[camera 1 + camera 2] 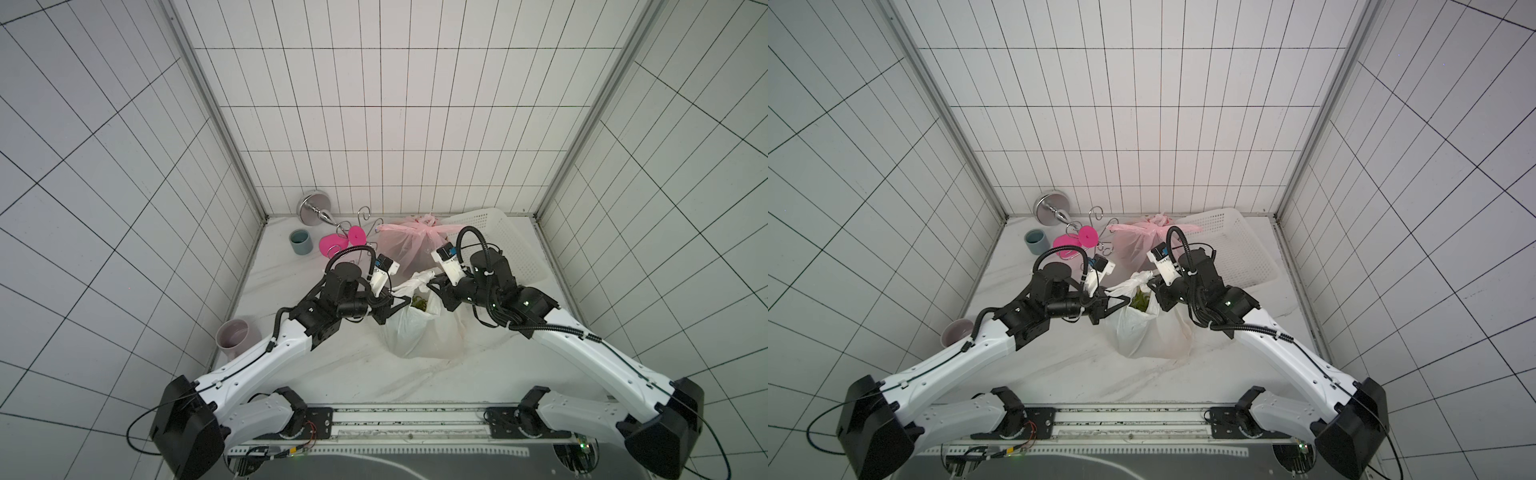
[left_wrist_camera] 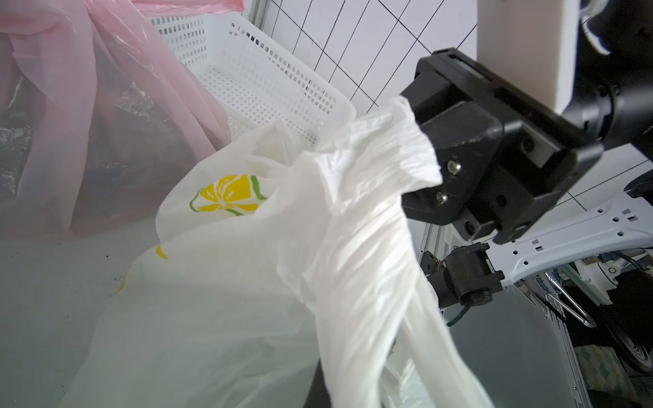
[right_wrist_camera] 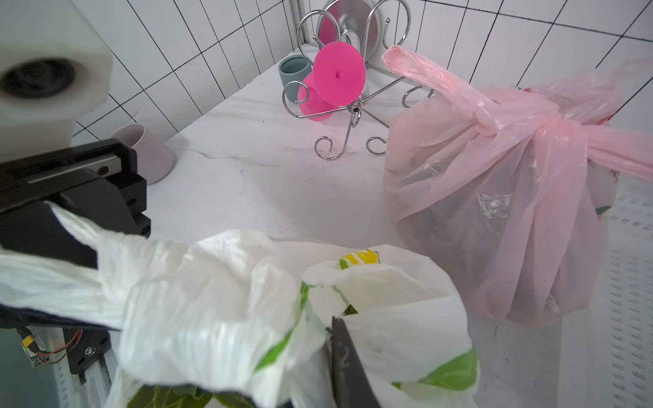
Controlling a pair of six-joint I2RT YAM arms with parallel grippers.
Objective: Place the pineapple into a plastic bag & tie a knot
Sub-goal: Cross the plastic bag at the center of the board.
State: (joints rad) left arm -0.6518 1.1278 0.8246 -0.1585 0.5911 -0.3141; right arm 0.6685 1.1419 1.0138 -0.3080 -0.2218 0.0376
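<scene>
At the lower left of a top view, a lilac cup point(image 1: 232, 337) sits on the marble table point(image 1: 332, 374), partly behind the left arm. Higher up, near the back corner, we see a grey-blue cup point(image 1: 300, 242), a round steel mirror point(image 1: 312, 206) against the wall, and just right of them a wire stand with two pink discs point(image 1: 355, 236).

At the centre of both top views, the left gripper point(image 1: 390, 300) has its jaws pressed together on a handle of the white plastic bag point(image 1: 415, 336); the right wrist view shows the white strip running into them. The bag stands on the table between the two arms. The pineapple point(image 1: 419, 303) is inside it, and only its green leaves show at the mouth.

Just right of the mouth, the right gripper point(image 1: 433, 286) is also closed, pinching the other bunched handle. The handles twist together between the two grippers, but we cannot tell whether this is a finished knot.

Behind the white bag, a knotted pink bag point(image 1: 405, 245) rests against a white perforated basket point(image 1: 507, 249) at the right, near the back wall.
</scene>
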